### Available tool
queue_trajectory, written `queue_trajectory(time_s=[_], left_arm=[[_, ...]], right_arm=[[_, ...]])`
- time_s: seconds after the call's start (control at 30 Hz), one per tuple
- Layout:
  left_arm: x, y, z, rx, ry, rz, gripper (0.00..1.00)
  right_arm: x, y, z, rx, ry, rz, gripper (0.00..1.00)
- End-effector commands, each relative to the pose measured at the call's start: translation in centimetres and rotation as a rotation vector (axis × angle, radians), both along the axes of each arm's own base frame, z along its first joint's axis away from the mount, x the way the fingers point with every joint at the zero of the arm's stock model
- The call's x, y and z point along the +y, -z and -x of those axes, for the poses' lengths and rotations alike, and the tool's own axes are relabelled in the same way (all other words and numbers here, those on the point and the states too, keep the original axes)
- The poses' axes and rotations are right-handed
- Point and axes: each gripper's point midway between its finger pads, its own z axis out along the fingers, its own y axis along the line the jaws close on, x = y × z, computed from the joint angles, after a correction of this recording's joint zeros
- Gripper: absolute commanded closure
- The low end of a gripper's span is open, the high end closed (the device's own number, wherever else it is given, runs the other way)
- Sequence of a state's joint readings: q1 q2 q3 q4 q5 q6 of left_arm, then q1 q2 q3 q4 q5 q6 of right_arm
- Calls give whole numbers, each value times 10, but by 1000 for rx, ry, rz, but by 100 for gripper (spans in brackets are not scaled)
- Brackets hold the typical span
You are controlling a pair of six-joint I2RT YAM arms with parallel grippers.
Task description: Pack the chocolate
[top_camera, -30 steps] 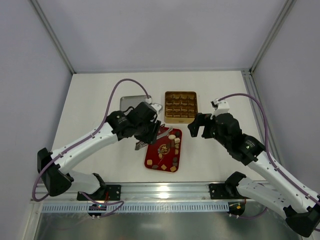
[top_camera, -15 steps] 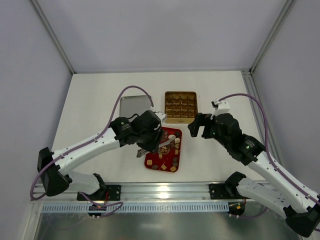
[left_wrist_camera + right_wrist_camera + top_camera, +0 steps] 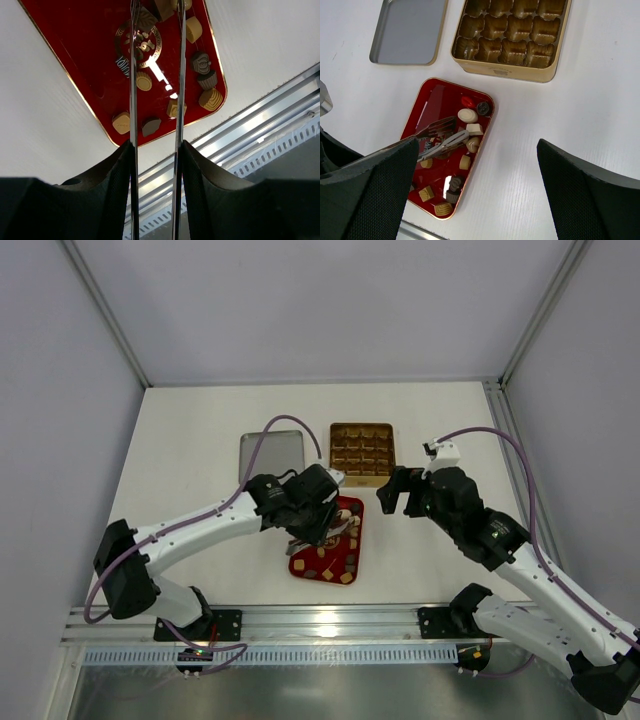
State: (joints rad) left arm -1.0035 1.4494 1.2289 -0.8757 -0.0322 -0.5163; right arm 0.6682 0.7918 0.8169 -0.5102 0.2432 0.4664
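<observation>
Steel tongs (image 3: 451,138), moved right, above chocolate (image 3: 467,116)

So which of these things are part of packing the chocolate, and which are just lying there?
In use: chocolate pieces, red tray, gold tin, tongs between the left arm's fingers.
Lying about: grey lid, beside the tin.
</observation>
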Motion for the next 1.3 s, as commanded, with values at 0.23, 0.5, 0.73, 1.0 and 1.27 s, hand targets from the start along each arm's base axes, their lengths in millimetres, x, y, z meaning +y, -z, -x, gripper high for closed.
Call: queue_trajectory(time_s=[0.23,0.5,0.73,1.0,1.27], left_arm=[[-21,-4,-8,-35,18,35,60],[-17,0,-6,-34,16,-6,62],[-10,-3,-4,-37,12,-29,64],[-5,-6,-2,-40,13,-42,65],[-4,-9,-1,-38,20,-50,65]], right_arm=[[-5,0,0,-13,18,4,0],[-5,1,0,-14,20,3,0],[-5,2,0,-12,21,4,0],[-5,3,0,-11,23,-1,0],[-5,3,-1,-11,25,-2,0]])
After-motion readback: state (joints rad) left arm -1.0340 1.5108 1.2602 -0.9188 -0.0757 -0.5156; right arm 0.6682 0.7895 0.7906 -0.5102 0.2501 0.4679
